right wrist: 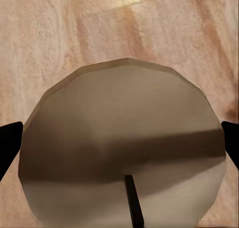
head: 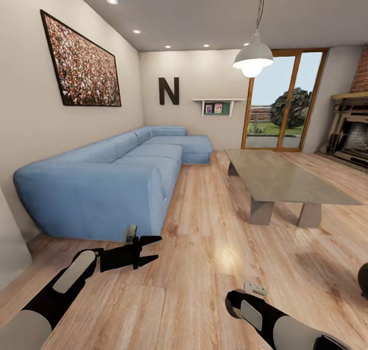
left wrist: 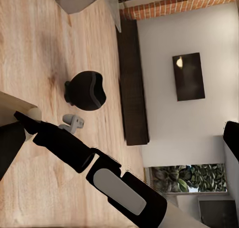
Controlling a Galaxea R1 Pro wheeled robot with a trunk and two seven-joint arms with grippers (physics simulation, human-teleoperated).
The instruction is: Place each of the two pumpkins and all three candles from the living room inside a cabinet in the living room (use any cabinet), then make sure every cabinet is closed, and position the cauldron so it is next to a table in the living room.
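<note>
Left arm stretched forward and low over the pale wooden plank floor (head: 204,268), black forearm with a grey panel, black two-fingered left gripper (head: 149,251) pointing toward the low coffee table, fingers spread apart with nothing between them. Right arm bent low at the near right of the head view, wrist turned downward so the claw itself is out of sight there. In the right wrist view, black fingertips (right wrist: 9,143) of the right gripper (right wrist: 119,148) standing at either side of a short stubby tan-beige candle (right wrist: 122,143) with a thin dark wick, seen from its flat top against the wood floor; fingers hugging both flanks of it, apparently clamped on.

Round matte-black wide-mouthed cauldron (left wrist: 86,90) sitting on the floor, seen from the left wrist camera, near the long low dark-brown wooden cabinet (left wrist: 132,83) along the white wall; a dark edge at the right border of the head view may be the same pot. Low rectangular glass-topped coffee table (head: 286,179) with grey base standing mid-room, right of the long light-blue corner sofa (head: 102,181).

Large black letter "N" (head: 168,90) readable on the far wall.
</note>
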